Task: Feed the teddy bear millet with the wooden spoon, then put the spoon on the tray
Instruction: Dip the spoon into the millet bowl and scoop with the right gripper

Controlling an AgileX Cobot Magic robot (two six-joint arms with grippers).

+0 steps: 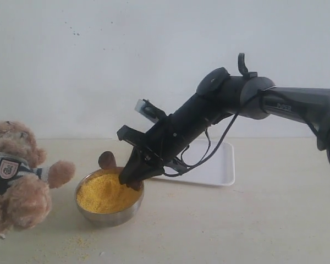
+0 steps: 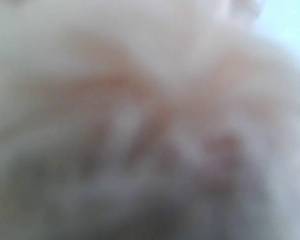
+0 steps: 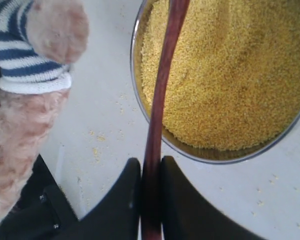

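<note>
Wooden spoon (image 3: 162, 85) (slim, dark, glossy handle) pinched in right gripper (image 3: 150, 165) above grainy yellow millet (image 3: 230, 75).

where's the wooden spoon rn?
Exterior view, left of centre: the wooden spoon is clamped in the right tool, its handle crossing the millet in the steel bowl, its head at the far rim.

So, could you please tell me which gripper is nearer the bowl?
Right. The right gripper sits at the bowl's rim, shut on the spoon; the left gripper shows nowhere around the bowl, its camera giving only blur.
</note>
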